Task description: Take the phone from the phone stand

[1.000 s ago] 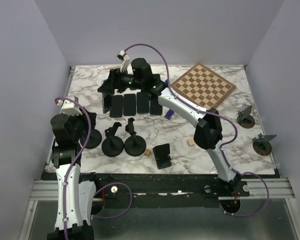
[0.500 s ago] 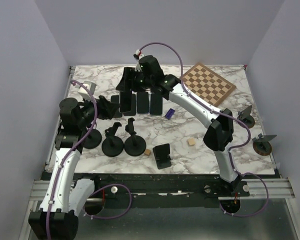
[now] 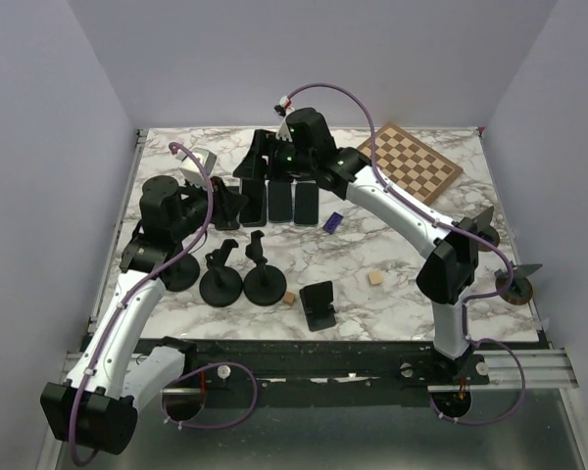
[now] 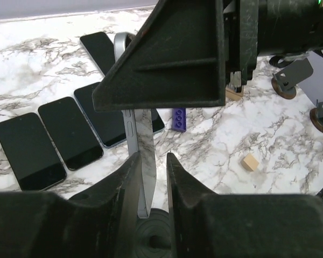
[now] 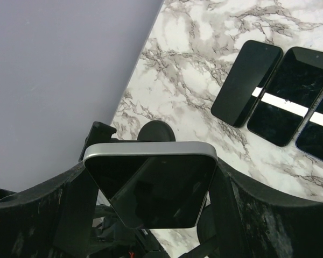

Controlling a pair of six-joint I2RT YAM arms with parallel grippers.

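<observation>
A row of spare phones lies flat on the marbled tabletop, ahead and to the left of the left jaws. A purple block lies ahead and slightly right of those jaws, with a wooden cube farther right and two brown-based stands beyond it. A chessboard lies well right of the right jaws.

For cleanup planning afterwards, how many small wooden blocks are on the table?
2 blocks: one just left of the low black stand, one farther right. More may be hidden.
</observation>
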